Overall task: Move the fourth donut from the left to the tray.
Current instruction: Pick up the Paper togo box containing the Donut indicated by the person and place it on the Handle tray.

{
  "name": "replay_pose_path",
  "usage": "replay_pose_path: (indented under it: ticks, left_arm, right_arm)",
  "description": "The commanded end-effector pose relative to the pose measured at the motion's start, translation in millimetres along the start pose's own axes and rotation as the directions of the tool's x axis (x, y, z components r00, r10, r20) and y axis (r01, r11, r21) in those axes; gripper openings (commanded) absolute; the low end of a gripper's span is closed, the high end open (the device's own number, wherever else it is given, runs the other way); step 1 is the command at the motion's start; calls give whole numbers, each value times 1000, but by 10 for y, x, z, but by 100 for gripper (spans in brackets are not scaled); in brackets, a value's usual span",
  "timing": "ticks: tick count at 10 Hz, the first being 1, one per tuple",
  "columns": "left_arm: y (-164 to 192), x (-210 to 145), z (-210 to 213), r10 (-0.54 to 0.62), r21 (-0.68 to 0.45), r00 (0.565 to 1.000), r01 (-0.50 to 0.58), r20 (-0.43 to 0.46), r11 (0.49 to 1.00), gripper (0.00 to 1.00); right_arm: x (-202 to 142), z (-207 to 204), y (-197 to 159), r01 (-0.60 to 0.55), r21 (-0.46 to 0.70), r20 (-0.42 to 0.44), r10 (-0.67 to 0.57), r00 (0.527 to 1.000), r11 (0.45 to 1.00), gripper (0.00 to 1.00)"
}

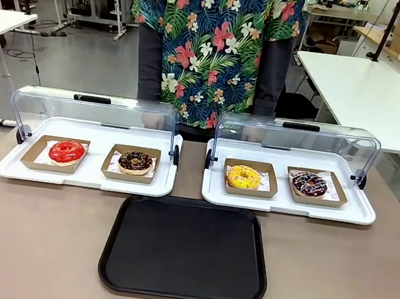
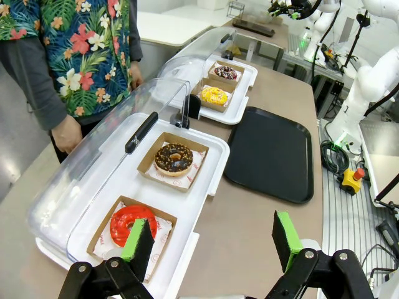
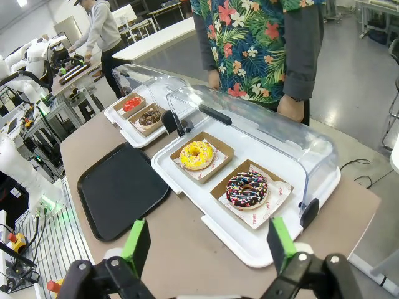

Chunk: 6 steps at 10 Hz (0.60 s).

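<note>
Field notes, right side of table.

- Target: the chocolate-glazed ring donut with white and pink drizzle [image 1: 309,183] sits on white paper in a shallow brown cardboard holder [image 3: 219,190]. It is the rightmost item on the right-hand white display tray [image 1: 289,204]. The large flat black plastic serving tray [image 1: 186,251] lies near the middle of the table, just in front of both displays.
- Right gripper [image 3: 207,237]: green pads spread wide, nothing between them, hovering short of the display. Left gripper [image 2: 212,227]: also spread and empty, over the far-left end.

Risks as I judge them:
- The raised clear plastic lid [image 1: 297,136] arches behind and above the donut. A steep or deep approach could knock the wrist into it.
- The yellow-iced ring donut [image 1: 243,177] sits just beside the target, so a miscount or a sideways drift puts the pads on the wrong holder.
- Closing on the donut itself would crush the glaze, and the holder wall is low and thin, so a shallow pinch may slip or fold it.
- Dragging rather than lifting could catch on the display's lip.
- A person's hand [image 3: 293,106] hangs close behind the lid, so I watch reach.
</note>
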<state>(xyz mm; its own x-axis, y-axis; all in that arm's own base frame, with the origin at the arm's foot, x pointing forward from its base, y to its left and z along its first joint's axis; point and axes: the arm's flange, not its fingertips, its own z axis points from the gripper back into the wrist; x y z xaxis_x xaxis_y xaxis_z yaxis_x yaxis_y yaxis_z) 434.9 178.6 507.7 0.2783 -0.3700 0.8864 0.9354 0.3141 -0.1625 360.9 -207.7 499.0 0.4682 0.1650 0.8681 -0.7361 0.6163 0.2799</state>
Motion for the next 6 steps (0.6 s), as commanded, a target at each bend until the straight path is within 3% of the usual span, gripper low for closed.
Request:
replay_pose_path:
  ticks: [1,6]
  left_arm:
    - [1,5,4,-5,0,1000,5,-14,1000,100]
    - [1,5,4,-5,0,1000,5,-14,1000,100]
  right_arm:
    - [42,2,-37,-24,3,23,24,999,1000,100]
    - [42,2,-37,-24,3,23,24,999,1000,100]
